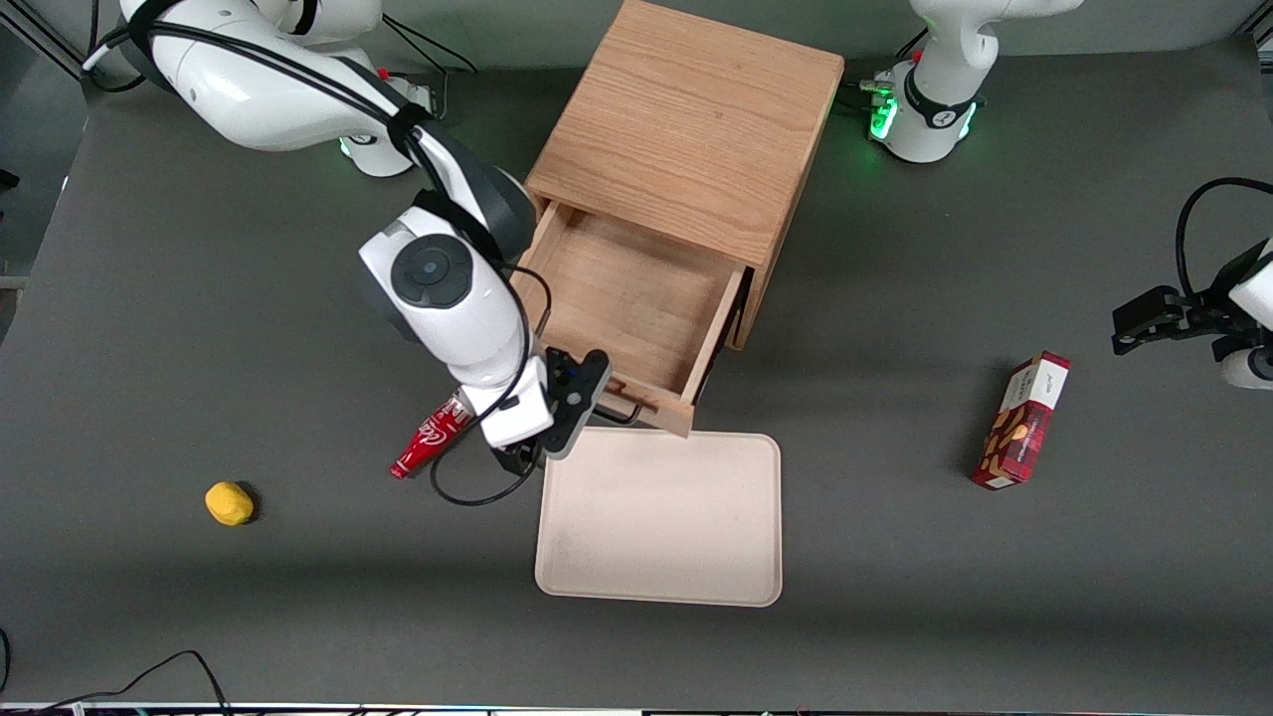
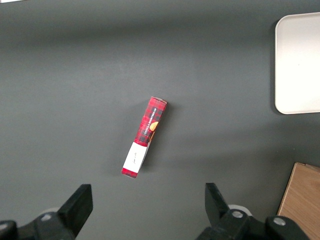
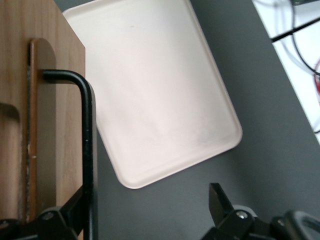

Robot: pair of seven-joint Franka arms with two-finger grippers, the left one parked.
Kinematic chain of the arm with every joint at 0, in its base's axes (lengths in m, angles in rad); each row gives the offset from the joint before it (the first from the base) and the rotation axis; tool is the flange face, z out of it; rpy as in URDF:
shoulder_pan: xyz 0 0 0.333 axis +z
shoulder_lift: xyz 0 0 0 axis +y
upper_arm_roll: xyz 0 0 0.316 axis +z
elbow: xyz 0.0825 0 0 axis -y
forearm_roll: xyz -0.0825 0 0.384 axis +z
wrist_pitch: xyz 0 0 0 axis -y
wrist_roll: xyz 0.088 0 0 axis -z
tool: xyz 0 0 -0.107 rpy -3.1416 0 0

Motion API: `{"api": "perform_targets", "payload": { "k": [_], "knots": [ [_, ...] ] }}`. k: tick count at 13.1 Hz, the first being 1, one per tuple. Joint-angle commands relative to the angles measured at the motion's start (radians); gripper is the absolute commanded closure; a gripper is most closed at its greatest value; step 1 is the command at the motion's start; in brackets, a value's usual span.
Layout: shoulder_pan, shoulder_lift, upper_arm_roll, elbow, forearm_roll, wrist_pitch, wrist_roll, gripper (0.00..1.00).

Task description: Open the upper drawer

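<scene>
The right arm's black two-finger gripper (image 1: 569, 416) is hanging at the front of the light oak upper drawer (image 1: 636, 298), which is standing pulled well out of the boxy oak cabinet (image 1: 686, 119), its plain wood-grain tray lying bare and open to the front camera. In the right wrist view the gripper (image 3: 150, 212) is showing its fingers released and spread wide: one dark fingertip (image 3: 75, 207) is sitting just beside the wide black wire handle (image 3: 86, 140) at the drawer's face, seemingly touching it or nearly so, while the other fingertip (image 3: 220, 200) is hovering well apart over bare grey table, so nothing is being clamped between them. The shallow cream rectangular plastic tray (image 1: 660, 517) is lying on the grey table just under and past the spread fingers, nearer to the front camera than the drawer front, with one corner close beneath the drawer's face. Close beside the gripper, away from the drawer, a slim red tube with white lettering (image 1: 430, 438) is lying on the table, partly hidden by the wrist. Farther toward the working arm's end a small yellow rounded lump (image 1: 229, 503) is resting on the table. Toward the parked arm's end a red printed carton (image 1: 1022, 421) is lying well apart from the fingers and the drawer.
</scene>
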State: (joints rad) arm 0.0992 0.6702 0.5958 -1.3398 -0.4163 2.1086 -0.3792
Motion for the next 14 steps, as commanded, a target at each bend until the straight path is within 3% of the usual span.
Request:
{"api": "perform_targets", "payload": {
  "k": [1,8,12,14],
  "knots": [
    [0.008,0.002,-0.054,0.007,-0.025,0.06,-0.021,0.0],
    [0.008,0.011,-0.102,0.014,-0.007,0.134,-0.015,0.0],
    [0.008,0.008,-0.102,0.027,0.146,0.134,-0.012,0.0],
    [0.007,0.002,-0.099,0.036,0.16,0.125,-0.015,0.0]
  ]
}}
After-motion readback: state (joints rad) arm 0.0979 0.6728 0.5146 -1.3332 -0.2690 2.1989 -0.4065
